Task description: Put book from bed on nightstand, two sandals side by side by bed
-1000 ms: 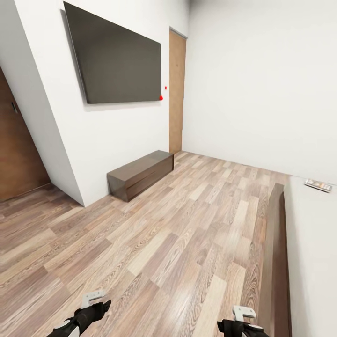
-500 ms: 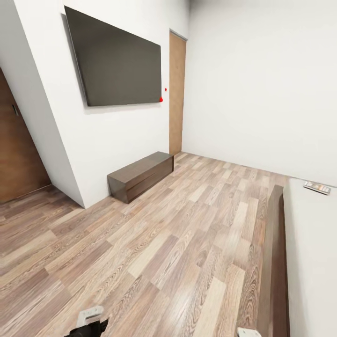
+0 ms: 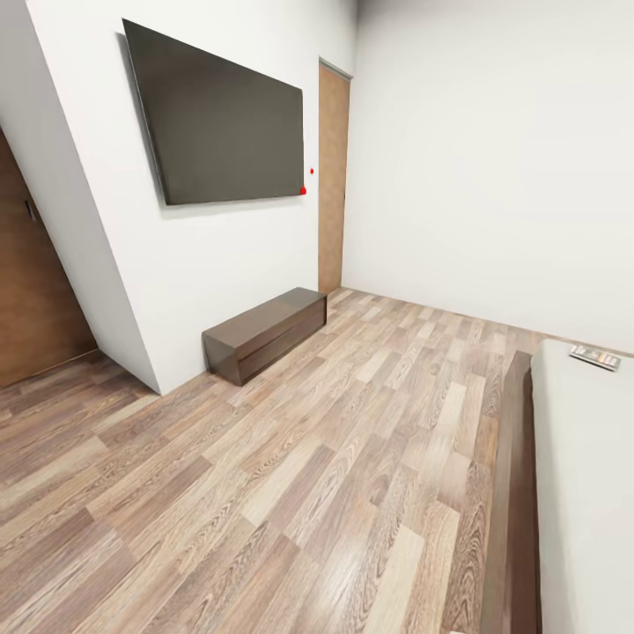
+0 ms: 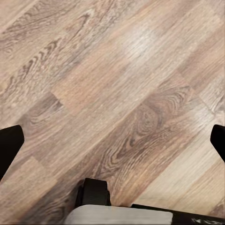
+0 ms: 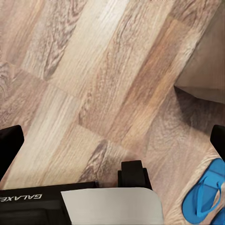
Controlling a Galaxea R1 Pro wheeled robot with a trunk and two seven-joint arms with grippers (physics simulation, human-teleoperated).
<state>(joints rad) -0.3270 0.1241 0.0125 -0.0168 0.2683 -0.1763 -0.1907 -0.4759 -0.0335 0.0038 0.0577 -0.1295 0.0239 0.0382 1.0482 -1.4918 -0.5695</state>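
In the head view we look across the wood-plank floor (image 3: 335,458) of the bedroom. A large dark television (image 3: 220,119) hangs on the white wall at the upper left of the frame, and a low dark-brown cabinet (image 3: 264,333) stands on the floor against that wall, just below it; its front is closed and we cannot tell what it holds. A brown door (image 3: 333,176) sits in the far corner. Along the right edge runs the bed (image 3: 515,493), its dark wooden frame bordering the pale mattress. A small remote control (image 3: 596,357) lies on the mattress near its far end.

In the left wrist view our left gripper (image 4: 112,140) hangs over bare planks, its two dark fingertips (image 4: 8,147) at opposite frame edges, spread wide with nothing between them.

In the right wrist view our right gripper (image 5: 112,140) is likewise spread and empty above the floor. A blue sandal (image 5: 206,197) lies flat on the planks at the lower right of that frame, just below the right fingertip.
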